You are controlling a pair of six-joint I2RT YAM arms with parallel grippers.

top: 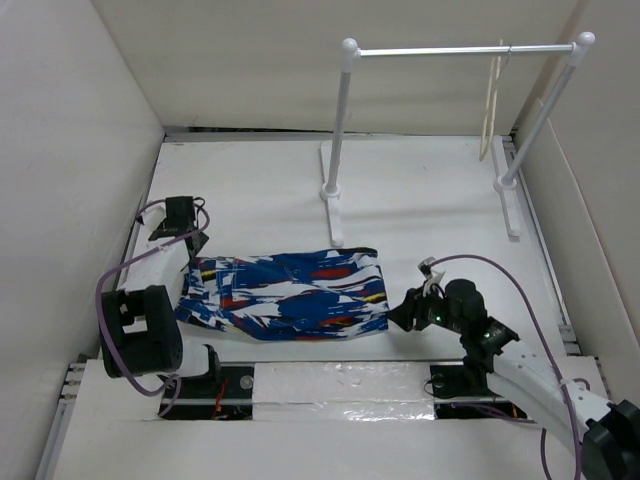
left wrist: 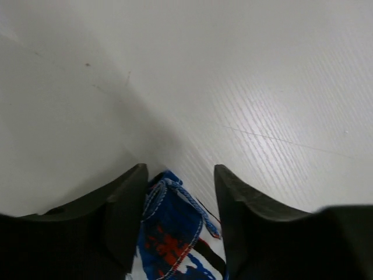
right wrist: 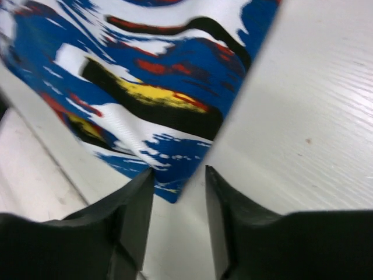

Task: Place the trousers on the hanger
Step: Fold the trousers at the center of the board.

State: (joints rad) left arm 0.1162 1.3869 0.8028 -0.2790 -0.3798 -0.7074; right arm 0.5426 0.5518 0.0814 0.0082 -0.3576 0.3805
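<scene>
From above, we see the trousers [top: 285,295] flat on the white table [top: 420,200], the left gripper [top: 190,245] at one end and the right gripper [top: 400,312] at the other. Far beyond the right gripper, the hanger [top: 490,105] hangs on the rail stand [top: 460,50], between white walls [top: 70,150]. At our left wrist, parted fingers straddle a stitched edge. At our right wrist, parted fingers flank a corner and grasp nothing.
</scene>
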